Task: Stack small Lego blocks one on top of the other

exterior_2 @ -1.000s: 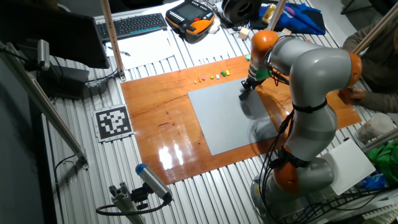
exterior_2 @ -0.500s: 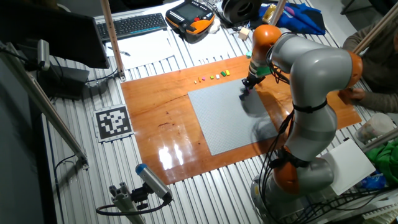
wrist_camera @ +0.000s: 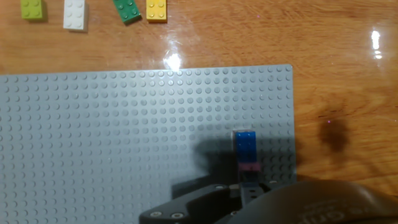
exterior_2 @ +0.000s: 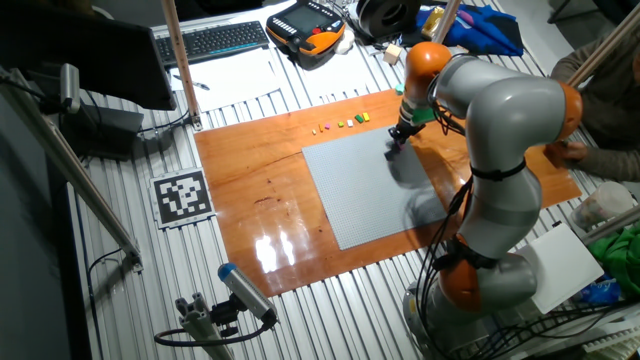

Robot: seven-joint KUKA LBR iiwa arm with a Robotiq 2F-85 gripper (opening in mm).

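Note:
In the hand view a small blue brick (wrist_camera: 245, 143) stands on the grey baseplate (wrist_camera: 124, 137) near its right edge. A thin strip of a small purple brick (wrist_camera: 249, 167) shows right at my dark fingertips, against the blue brick's near side. My gripper (wrist_camera: 249, 182) looks shut on it, and most of the brick is hidden. Lime (wrist_camera: 32, 8), white (wrist_camera: 75, 14), green (wrist_camera: 127, 9) and yellow (wrist_camera: 157, 9) bricks lie in a row on the wood beyond the plate. In the fixed view my gripper (exterior_2: 396, 146) is over the baseplate's (exterior_2: 360, 190) far right part.
The wooden board (exterior_2: 250, 190) carries the baseplate and the brick row (exterior_2: 340, 124). A keyboard (exterior_2: 212, 42), an orange pendant (exterior_2: 305, 30) and blue cloth (exterior_2: 480, 28) lie behind. A person's arm (exterior_2: 590, 150) rests at the right edge.
The gripper shifted slightly up and away in the fixed view between one second and half a second ago. It has stayed still since.

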